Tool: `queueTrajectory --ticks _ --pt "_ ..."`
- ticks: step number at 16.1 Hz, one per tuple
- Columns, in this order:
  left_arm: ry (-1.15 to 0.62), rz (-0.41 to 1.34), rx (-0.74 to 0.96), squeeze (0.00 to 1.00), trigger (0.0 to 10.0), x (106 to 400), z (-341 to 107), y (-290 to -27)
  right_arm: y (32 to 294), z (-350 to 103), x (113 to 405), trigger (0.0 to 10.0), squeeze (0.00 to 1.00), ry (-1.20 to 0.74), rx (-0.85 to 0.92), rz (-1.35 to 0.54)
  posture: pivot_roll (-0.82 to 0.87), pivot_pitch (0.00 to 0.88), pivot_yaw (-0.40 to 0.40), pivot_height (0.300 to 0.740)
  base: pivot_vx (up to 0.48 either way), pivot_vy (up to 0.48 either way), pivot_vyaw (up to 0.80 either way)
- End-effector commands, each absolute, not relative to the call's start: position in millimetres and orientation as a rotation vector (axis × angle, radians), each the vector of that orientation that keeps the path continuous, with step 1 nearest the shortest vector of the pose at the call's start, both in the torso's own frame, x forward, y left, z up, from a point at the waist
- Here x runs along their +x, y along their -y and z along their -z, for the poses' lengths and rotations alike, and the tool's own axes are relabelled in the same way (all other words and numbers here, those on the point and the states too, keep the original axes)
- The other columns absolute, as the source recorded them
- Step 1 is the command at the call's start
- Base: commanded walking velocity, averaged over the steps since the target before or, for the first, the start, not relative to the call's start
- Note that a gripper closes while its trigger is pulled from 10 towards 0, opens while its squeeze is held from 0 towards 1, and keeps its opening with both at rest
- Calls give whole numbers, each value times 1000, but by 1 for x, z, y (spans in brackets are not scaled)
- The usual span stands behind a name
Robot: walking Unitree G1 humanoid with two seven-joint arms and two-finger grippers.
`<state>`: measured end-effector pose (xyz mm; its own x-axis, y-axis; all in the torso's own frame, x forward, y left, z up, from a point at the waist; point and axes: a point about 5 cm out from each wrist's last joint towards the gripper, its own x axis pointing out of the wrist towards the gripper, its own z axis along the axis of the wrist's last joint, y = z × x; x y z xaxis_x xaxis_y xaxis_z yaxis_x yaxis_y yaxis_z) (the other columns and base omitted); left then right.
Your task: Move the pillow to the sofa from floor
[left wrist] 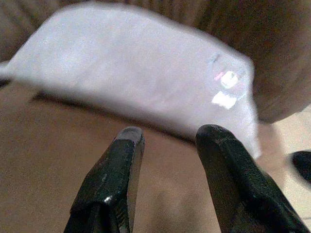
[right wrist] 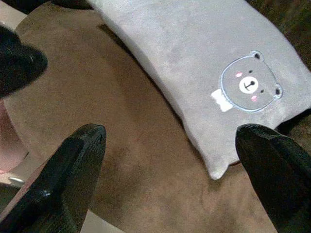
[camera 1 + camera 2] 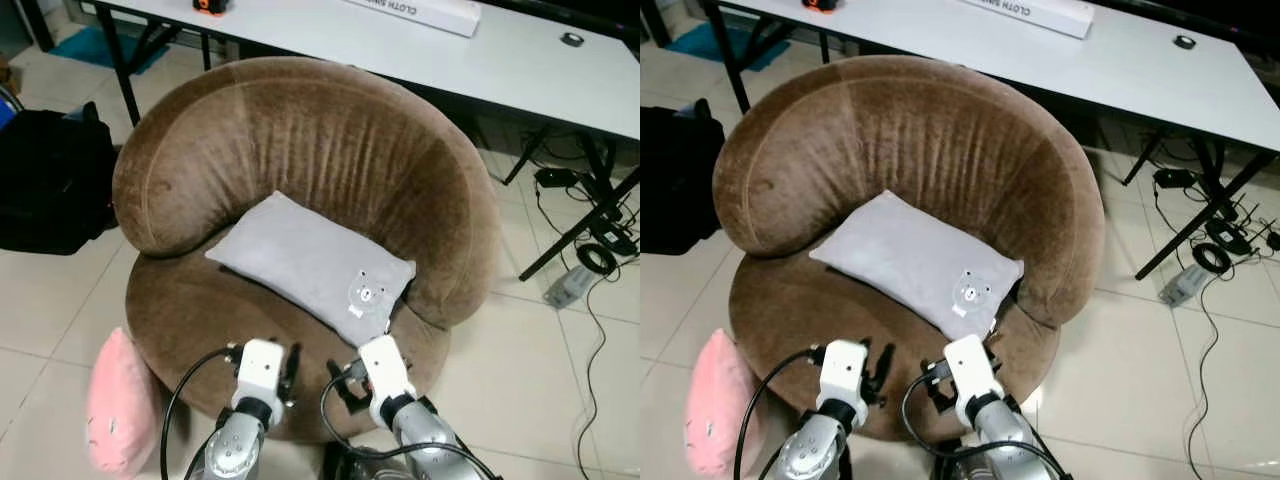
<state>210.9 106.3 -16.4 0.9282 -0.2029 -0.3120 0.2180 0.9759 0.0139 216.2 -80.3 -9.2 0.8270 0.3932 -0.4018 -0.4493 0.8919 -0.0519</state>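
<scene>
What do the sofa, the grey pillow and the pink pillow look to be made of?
Sofa: brown velvety or suede-like upholstery, going by the matte nap with streaks and soft creases on the backrest.
Grey pillow: soft short-pile fabric, probably plush or microsuede; smooth matte face with a bear motif, printed or stitched.
Pink pillow: seemingly similar plush fabric, soft and matte; it lies on the floor, too small to judge further.
</scene>
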Motion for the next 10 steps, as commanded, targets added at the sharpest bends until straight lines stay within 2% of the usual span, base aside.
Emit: queueTrajectory --ticks 1,4,6,7,9,10 --pt "-334 217 -22 0 10000 206 20 -75 101 11 216 10000 0 -403 -155 -399 98 156 -137 740 0 0 0" --pt "-349 226 4 0 10000 205 20 -40 114 12 217 10000 0 -404 -159 -383 86 161 -132 740 0 0 0" --pt "-285 163 4 0 10000 232 7 -127 115 12 217 10000 0 -406 -161 -378 84 162 -130 740 0 0 0" --pt "-234 131 12 0 10000 247 -12 -196 117 12 217 10000 0 -408 -161 -379 82 162 -132 740 0 0 0" --pt "-227 116 25 0 10000 251 -17 -211 118 11 217 10000 0 -408 -161 -380 81 162 -134 740 0 0 0" --pt "-220 104 32 0 10000 254 -19 -210 120 11 218 10000 0 -410 -160 -382 80 164 -135 740 0 0 0"
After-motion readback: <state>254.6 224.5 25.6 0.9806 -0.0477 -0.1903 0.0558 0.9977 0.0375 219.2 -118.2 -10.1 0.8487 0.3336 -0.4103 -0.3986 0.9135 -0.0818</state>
